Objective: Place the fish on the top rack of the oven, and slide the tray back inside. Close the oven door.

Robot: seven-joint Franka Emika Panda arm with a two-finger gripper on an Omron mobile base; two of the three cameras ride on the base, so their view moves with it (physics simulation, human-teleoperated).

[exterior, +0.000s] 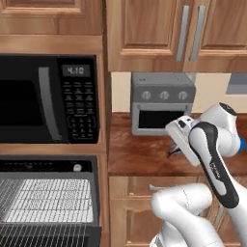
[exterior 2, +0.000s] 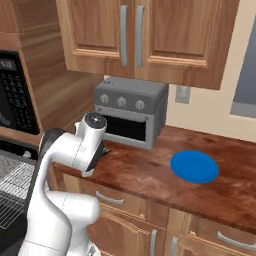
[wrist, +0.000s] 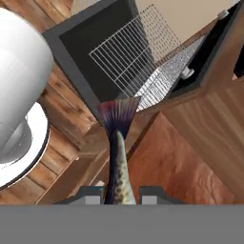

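Observation:
A speckled fish with a purple tail (wrist: 117, 157) sits between my gripper's (wrist: 119, 194) fingers, tail pointing away from the hand. The gripper (exterior: 173, 152) hangs over the wooden counter in front of the toaster oven, to the right of the black oven (exterior: 43, 165). It is shut on the fish. The top rack (exterior: 46, 198) is pulled out of the oven's cavity, a silver wire grid (wrist: 136, 55) lying over the lowered oven door (wrist: 78, 45). In the right base view the gripper (exterior 2: 104, 150) is mostly hidden behind the arm.
A grey toaster oven (exterior: 161, 103) stands at the back of the counter (exterior: 140, 159). A blue plate (exterior 2: 195, 166) lies further right. The black microwave (exterior: 48, 99) sits above the oven. Wooden cabinets (exterior: 154, 34) hang overhead, and drawers run below the counter.

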